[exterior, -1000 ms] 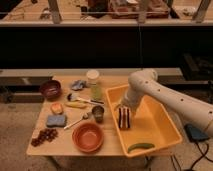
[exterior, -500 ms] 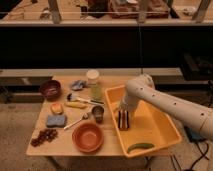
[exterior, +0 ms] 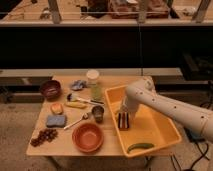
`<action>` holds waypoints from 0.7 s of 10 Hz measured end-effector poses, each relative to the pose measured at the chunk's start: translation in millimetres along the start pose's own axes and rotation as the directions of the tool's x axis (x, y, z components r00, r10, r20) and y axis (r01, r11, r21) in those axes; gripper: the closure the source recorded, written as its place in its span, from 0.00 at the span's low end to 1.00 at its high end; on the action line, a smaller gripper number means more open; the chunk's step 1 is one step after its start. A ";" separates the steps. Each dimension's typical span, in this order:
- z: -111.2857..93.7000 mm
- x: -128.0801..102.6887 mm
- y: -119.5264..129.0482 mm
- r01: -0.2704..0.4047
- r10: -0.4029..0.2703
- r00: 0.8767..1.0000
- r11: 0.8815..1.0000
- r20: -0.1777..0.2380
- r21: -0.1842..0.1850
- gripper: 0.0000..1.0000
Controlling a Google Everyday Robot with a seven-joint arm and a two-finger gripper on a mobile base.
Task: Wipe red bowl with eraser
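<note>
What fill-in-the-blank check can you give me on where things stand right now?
1. The gripper is down at the eraser, inside the yellow ____.
2. In the camera view, the red bowl stands on the table, to the ____ of that yellow container.
3. The dark bunch left of the red bowl is ____.

Missing words: tub; left; grapes.
</note>
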 end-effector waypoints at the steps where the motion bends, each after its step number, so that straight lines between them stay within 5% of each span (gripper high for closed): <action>1: 1.8 -0.2 -0.3 0.009 -0.009 1.000 1.000 -0.003 -0.007 0.35; 7: 15.6 -1.7 0.7 0.015 -0.015 1.000 0.994 0.001 -0.106 0.35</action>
